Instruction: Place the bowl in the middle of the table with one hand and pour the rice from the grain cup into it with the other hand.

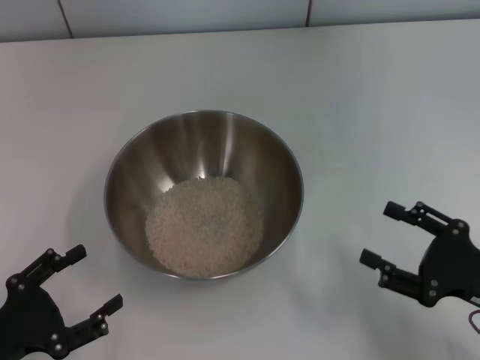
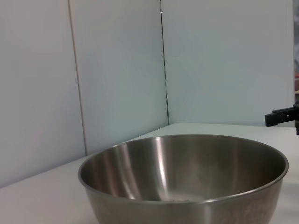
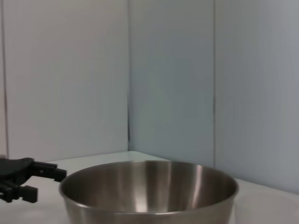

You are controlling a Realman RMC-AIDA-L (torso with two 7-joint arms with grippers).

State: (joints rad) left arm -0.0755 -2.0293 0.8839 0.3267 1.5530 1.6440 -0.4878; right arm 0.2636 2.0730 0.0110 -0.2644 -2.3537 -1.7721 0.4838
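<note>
The steel bowl (image 1: 202, 142) stands in the middle of the white table (image 1: 375, 97), with a mound of pale rice (image 1: 204, 225) on its bottom. My left gripper (image 1: 94, 277) is open and empty near the front left, apart from the bowl. My right gripper (image 1: 379, 233) is open and empty to the right of the bowl, also apart from it. The bowl fills the lower part of the left wrist view (image 2: 187, 177) and the right wrist view (image 3: 149, 186). The grain cup shows beside the bowl in the right wrist view.
A pale panelled wall (image 1: 187, 15) runs along the table's far edge. The right gripper's finger (image 2: 280, 116) shows past the bowl in the left wrist view. The left gripper (image 3: 45, 184) shows beside the bowl in the right wrist view.
</note>
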